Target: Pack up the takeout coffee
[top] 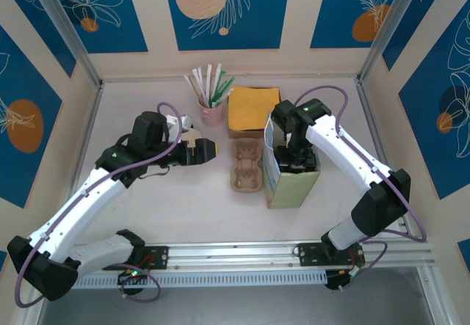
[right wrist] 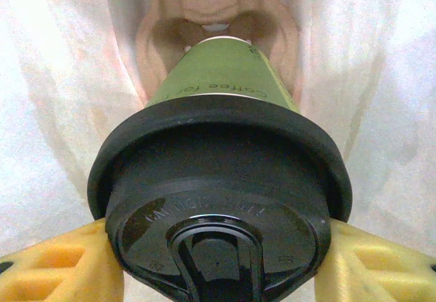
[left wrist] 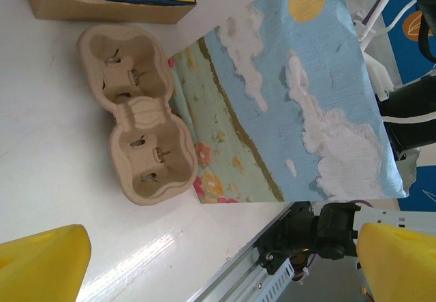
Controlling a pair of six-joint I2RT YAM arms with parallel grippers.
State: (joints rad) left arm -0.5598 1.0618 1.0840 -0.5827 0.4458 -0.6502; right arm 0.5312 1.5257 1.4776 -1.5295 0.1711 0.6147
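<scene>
The right fingers [right wrist: 54, 264] clamp the takeout coffee [right wrist: 218, 77] from both sides by the raised top of its black lid [right wrist: 218, 200]. One yellow pad sits at the lower left of the wrist view, the other at the lower right. The cup hangs upright inside the paper bag [right wrist: 48, 97], its base down by a tan moulded tray [right wrist: 218, 5] on the bag floor. Whether it is seated there or just above, I cannot tell.

The cup is probably fairly light, with a thin paper wall that gives under a hard squeeze. The lid looks press-fitted and could pop off. The upper wall just below the lid, stiffened by the rim, seems the safest place to hold.

The bag's pale walls stand close on either side; being soft, they would bend rather than block. The clear way out looks to be straight up through the mouth.

Just left of the bag, an empty cup carrier [top: 247, 165] lies on the surface [top: 183, 215]. The left fingers [left wrist: 41, 264] are spread wide and hold nothing, with open surface around them.
</scene>
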